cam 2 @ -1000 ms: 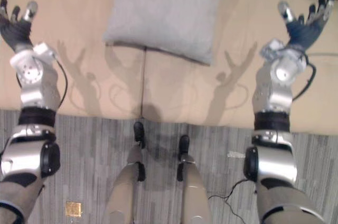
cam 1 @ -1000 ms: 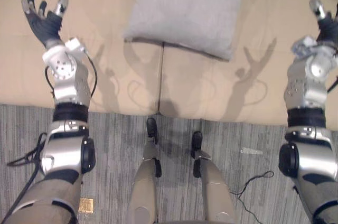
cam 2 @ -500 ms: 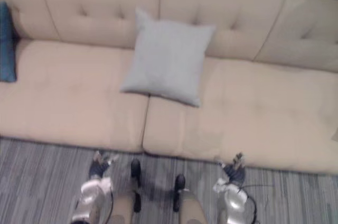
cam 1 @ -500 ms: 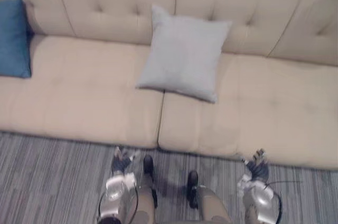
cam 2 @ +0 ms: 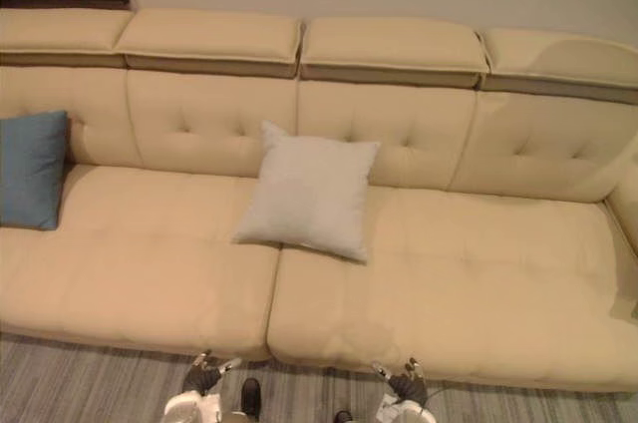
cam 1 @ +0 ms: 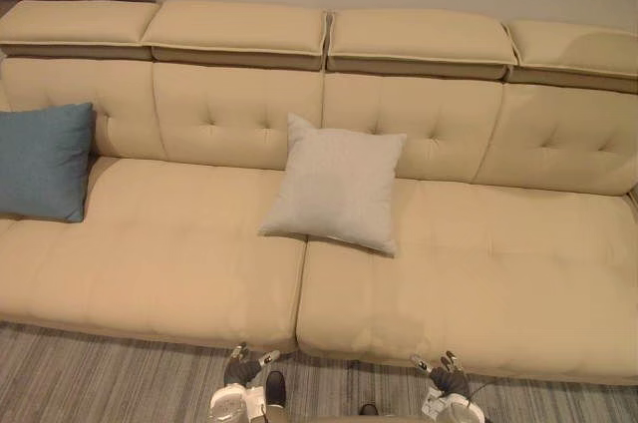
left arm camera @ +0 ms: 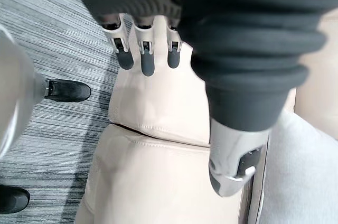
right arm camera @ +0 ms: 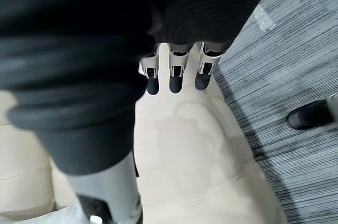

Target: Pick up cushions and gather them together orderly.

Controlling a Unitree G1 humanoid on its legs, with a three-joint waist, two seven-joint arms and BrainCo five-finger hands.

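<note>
Left eye view: one grey cushion [cam 1: 337, 184], one blue cushion [cam 1: 42, 161].

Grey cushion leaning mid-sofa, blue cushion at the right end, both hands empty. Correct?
No: the blue cushion is at the left end of the sofa, per the left eye view. The grey cushion does lean mid-sofa, and the left hand and right hand are empty.

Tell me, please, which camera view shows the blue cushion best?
The left eye view: the blue cushion shows nearly whole there, standing upright at the left end of the sofa. The right eye view cuts off more of it at the picture's edge. The wrist views look at the sofa's front edge and the carpet.
</note>
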